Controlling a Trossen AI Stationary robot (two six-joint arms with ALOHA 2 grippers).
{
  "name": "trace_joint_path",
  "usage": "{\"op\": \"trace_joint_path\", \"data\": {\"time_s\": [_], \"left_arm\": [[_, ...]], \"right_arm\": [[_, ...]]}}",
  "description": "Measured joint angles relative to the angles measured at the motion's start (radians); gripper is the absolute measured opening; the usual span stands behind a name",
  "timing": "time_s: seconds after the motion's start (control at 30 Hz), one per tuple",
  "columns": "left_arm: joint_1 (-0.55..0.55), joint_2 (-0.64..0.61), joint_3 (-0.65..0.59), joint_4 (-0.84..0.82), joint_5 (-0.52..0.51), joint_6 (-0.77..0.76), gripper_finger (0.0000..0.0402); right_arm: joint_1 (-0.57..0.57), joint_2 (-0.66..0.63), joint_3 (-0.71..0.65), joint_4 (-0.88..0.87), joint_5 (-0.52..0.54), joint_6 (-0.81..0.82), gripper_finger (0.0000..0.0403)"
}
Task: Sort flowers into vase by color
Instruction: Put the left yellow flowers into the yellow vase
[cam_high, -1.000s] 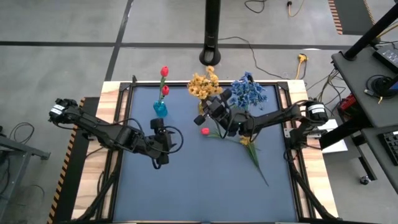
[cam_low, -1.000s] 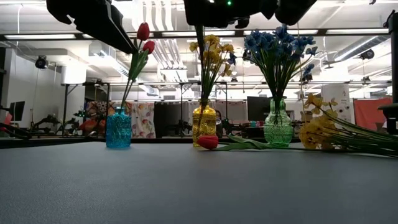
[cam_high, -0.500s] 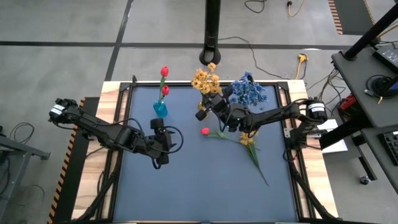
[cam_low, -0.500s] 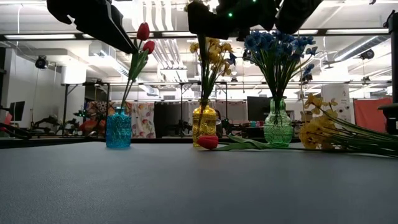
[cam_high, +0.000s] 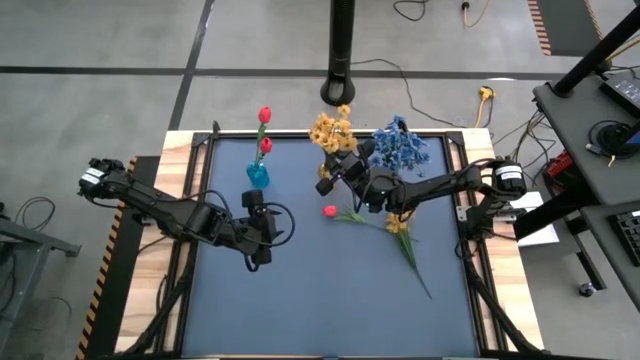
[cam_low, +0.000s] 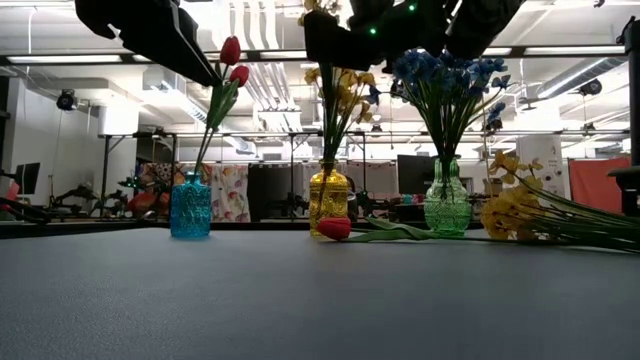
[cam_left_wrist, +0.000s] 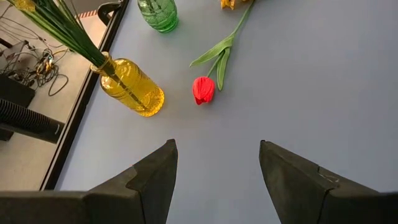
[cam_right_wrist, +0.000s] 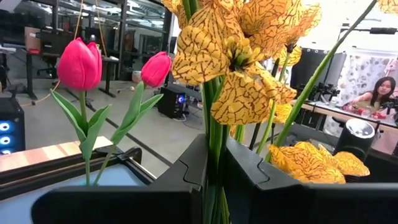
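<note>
The left gripper (cam_high: 262, 228) hangs over the dark blue table mat (cam_high: 330, 300) with its fingers apart and nothing between them, waiting near the small blue glass vase (cam_high: 257, 176), which holds two red tulip-like buds on green stems (cam_high: 264, 130). Further right, the right gripper (cam_high: 345, 172) is clenched on the stem of a yellow clustered-blossom sprig (cam_right_wrist: 233, 74) and holds it with its lower end inside the amber-yellow glass vase (cam_low: 327, 200). To do this step well, the stem should probably stay upright in the narrow mouth and go straight down, without brushing the yellow flowers already standing there; the grip should loosen only once the stem is well inside. To the right stands a green glass vase (cam_low: 446, 205) full of blue clustered blossoms (cam_low: 445, 68). On the mat lie a loose red tulip bud with a leafy stem (cam_left_wrist: 203, 89) and, beyond it, a loose yellow sprig (cam_high: 398, 226), both unsorted.
</note>
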Motion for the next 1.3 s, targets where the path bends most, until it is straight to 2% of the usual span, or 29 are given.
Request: {"op": "trace_joint_path", "data": {"time_s": [0.43, 1.3], "left_arm": [[0.0, 0.0, 0.0, 0.0, 0.0, 0.0, 0.021], [0.0, 0.0, 0.0, 0.002, 0.0, 0.0, 0.021]], "right_arm": [[0.0, 0.039, -0.002, -0.033, 0.001, 0.017, 0.0028], [-0.011, 0.04, -0.002, -0.204, 0.0, 0.072, 0.0028]]}}
